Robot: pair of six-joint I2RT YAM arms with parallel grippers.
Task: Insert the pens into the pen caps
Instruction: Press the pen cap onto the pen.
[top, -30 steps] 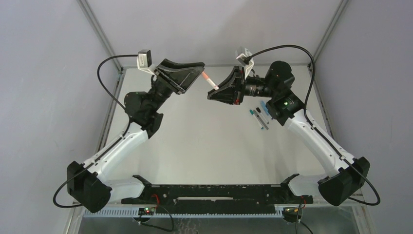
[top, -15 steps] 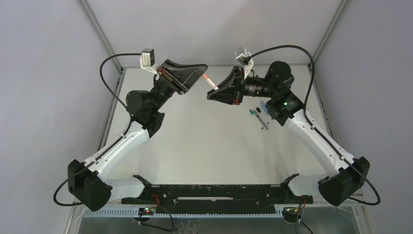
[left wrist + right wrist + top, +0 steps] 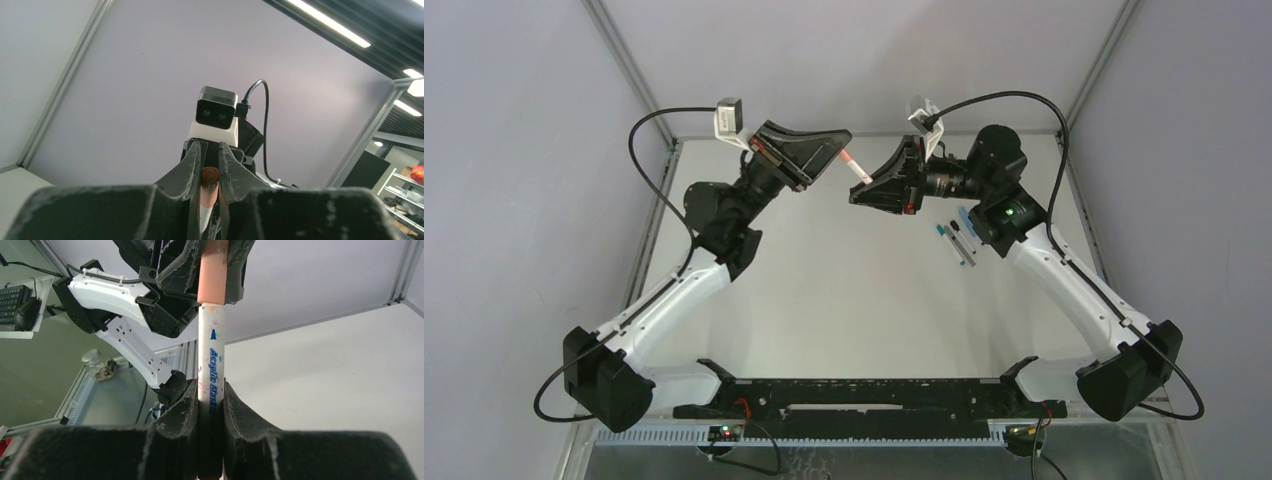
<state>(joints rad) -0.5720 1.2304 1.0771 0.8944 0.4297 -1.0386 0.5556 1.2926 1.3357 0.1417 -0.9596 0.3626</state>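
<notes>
The left arm (image 3: 674, 295) and right arm (image 3: 1074, 290) are white shells between black joint housings, with a green light (image 3: 1007, 213) on the right one. The left gripper (image 3: 210, 155) and right gripper (image 3: 210, 395) are black with scuffed wedge fingers (image 3: 182, 405). Behind each sits a white-and-grey wrist camera (image 3: 727, 117) trailing a black cable (image 3: 646, 150).

A white pen (image 3: 210, 370) with blue lettering along its barrel was up in the air at the far centre, tilted. A salmon-pink cap (image 3: 213, 270) sat flush over its far-left end. Several other pens (image 3: 959, 243) lay flat, side by side, at the far right.
</notes>
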